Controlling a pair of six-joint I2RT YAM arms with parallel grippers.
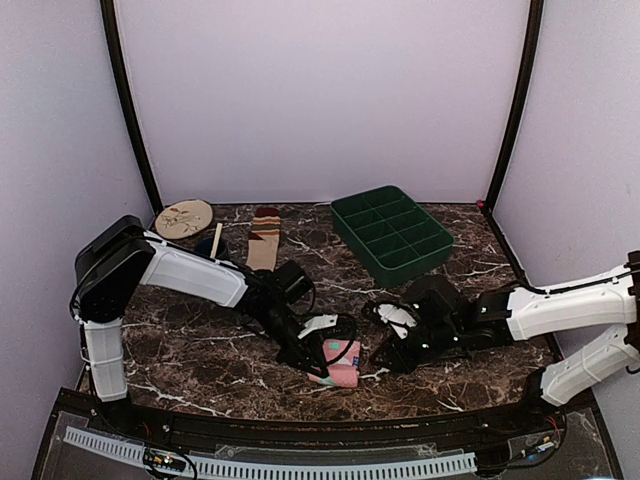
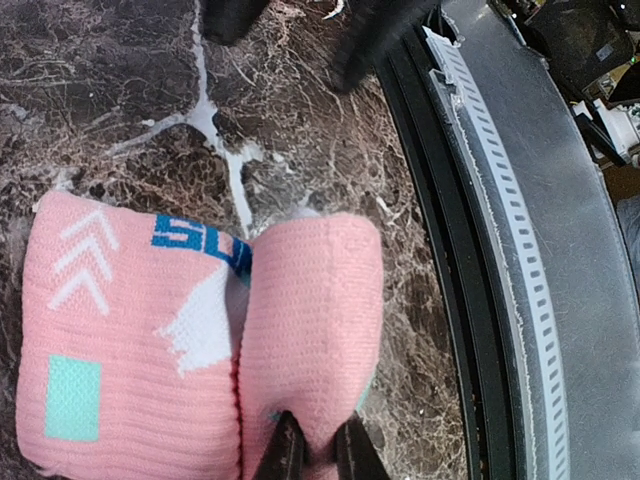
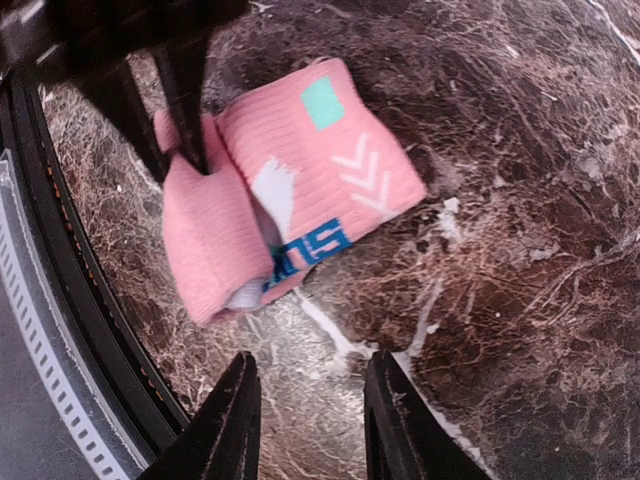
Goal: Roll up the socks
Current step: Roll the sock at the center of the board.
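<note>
**Left hand pinching the folded pink sock, right hand waiting open**

The pink sock is lying on the desk near its front edge, between the two hands. It is sitting doubled over. One thick fold is lying on the side nearer the front rail. The flatter part beside that fold is showing white chevrons, a teal square, a white patch and blue letters.

The left hand is reaching in from the left and is gripping the sock. Its two dark fingers are closing tightly on the edge of the thick fold, with pink fabric bunching between them.

The right hand is hovering just beside the sock on the other side. Its fingers are standing apart over bare marble and are holding nothing. The sock is lying just beyond the fingertips and is not touching them. In the top view this hand is sitting low over the desk, close to the sock's right end.

The tan sock is lying flat and stretched out at the back left of the desk, well apart from both hands, its striped cuff pointing toward the rear wall. A round patterned plate is resting just left of it. A green tray with compartments is standing at the back right.
</note>
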